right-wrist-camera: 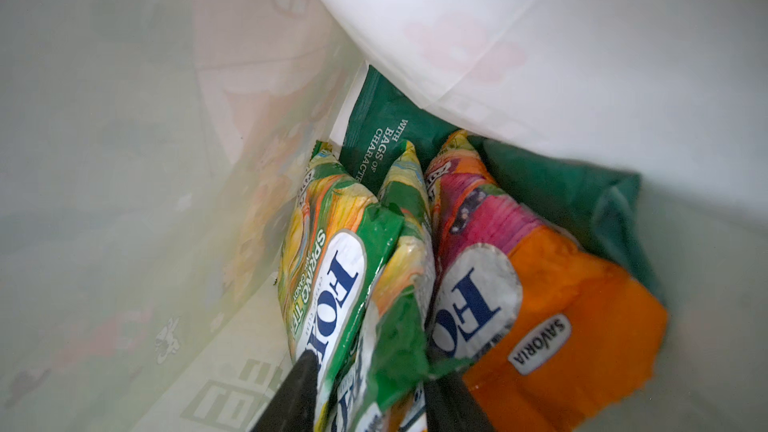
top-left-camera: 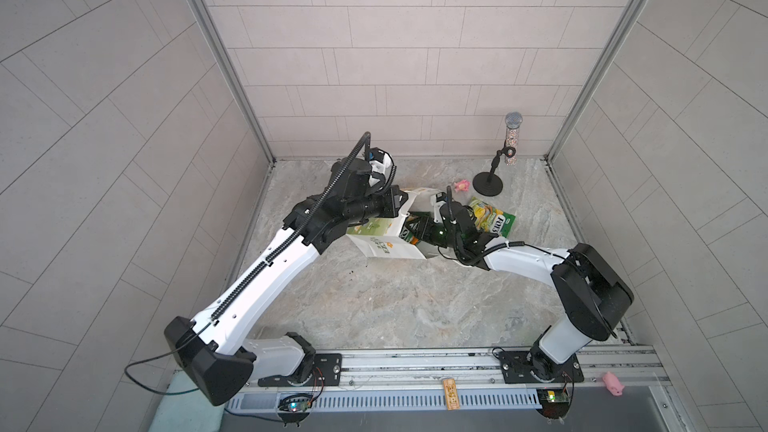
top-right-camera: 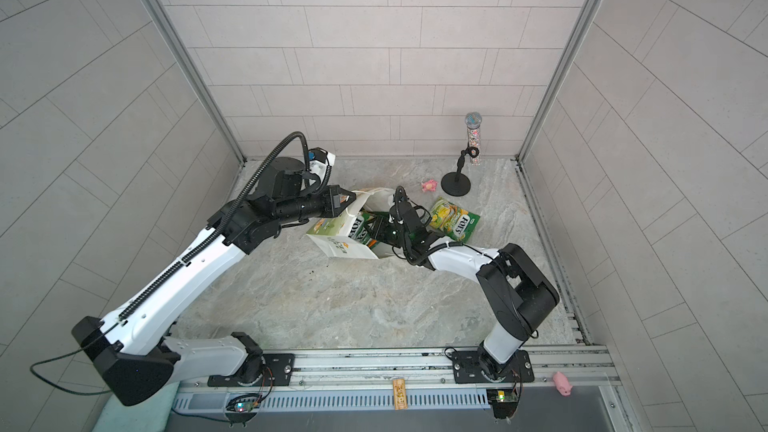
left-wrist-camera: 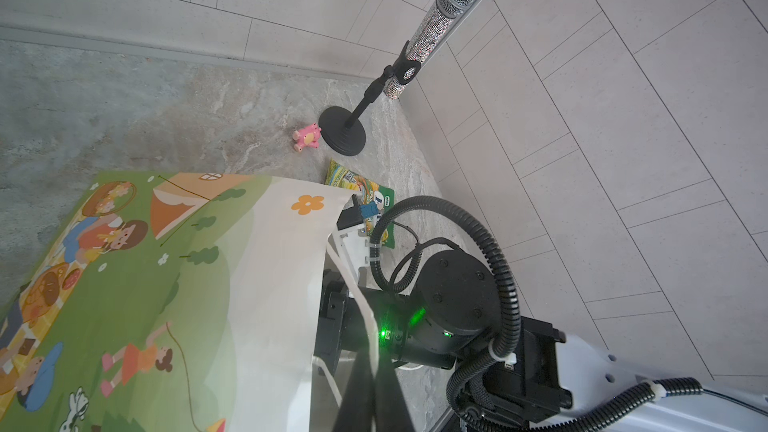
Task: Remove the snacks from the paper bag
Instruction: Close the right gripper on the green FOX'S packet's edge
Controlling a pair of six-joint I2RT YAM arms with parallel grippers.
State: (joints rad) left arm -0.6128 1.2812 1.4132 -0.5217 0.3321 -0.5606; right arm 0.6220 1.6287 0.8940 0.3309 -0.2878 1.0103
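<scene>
Two "FOX'S" packets (right-wrist-camera: 332,276) sit within right claw (right-wrist-camera: 374,376), grip unclear; left claw (top-right-camera: 347,201) pinches paper bag (top-right-camera: 338,245).

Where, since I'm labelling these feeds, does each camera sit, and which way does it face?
Top views: high above the arms' bases, looking down on the table; both arms whole, left gripper at the paper bag.
Left wrist: beside the bag's printed side, facing the microphone corner; the right arm shows.
Right wrist: inside the bag, facing the snacks; the right gripper shows.
Shared: the loose FOX'S packet appears in top and left wrist views.
</scene>
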